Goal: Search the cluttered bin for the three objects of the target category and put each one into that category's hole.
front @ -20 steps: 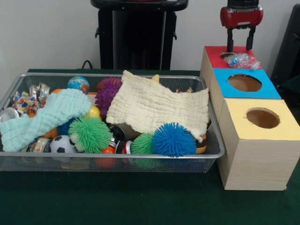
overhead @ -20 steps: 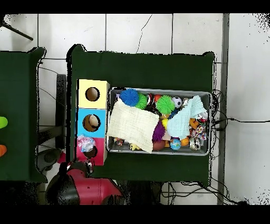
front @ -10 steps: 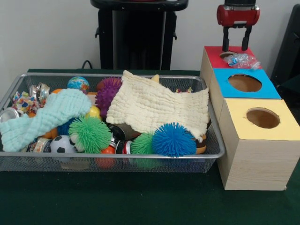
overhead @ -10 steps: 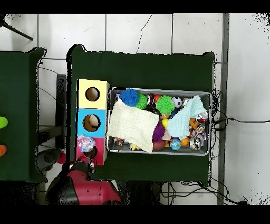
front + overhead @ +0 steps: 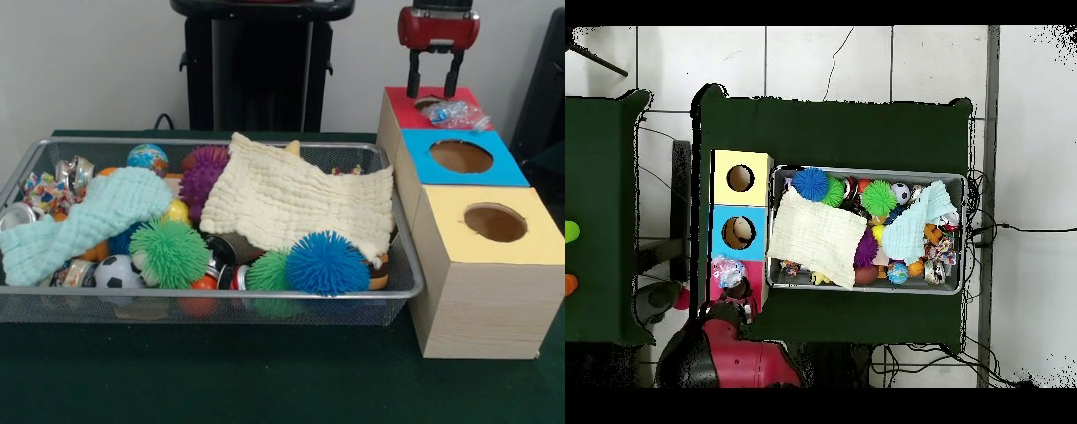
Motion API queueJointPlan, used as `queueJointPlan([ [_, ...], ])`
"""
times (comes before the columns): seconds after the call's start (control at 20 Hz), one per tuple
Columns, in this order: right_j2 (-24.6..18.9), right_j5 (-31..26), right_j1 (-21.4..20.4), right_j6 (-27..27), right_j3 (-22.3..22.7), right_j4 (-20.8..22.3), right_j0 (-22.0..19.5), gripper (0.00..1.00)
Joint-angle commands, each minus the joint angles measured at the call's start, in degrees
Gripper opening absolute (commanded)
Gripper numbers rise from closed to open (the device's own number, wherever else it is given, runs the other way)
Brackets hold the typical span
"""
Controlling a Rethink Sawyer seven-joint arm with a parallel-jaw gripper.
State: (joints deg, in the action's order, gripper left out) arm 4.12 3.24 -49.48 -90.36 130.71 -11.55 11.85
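Bin (image 5: 402, 265) | cream cloth (image 5: 300, 199) covers toys | hand (image 5: 433, 87) spread, empty, above red box (image 5: 406, 104)

A robot test lab, as we read it.
We see a green-covered table (image 5: 865, 130) on a white tiled floor (image 5: 825, 60), loose cables (image 5: 990, 230), a black stand (image 5: 258, 66), and a plain white wall (image 5: 88, 62).

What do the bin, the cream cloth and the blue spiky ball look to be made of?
The bin looks like silvery metal wire mesh: you can see through its walls. The cream cloth seems a soft crinkled fabric, probably cotton muslin, matte and draped. The blue spiky ball looks like soft rubber with dense, thin tendrils, though its feel can't be confirmed.
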Motion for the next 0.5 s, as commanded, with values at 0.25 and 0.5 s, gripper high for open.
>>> queueJointPlan([
  [0.25, 0.7, 1.8, 5.9, -12.5, -9.9, -4.7, 2.2, 1.0],
  [0.5, -0.6, 1.3, 7.0, -13.4, -10.4, -5.5, 2.0, 1.0],
])
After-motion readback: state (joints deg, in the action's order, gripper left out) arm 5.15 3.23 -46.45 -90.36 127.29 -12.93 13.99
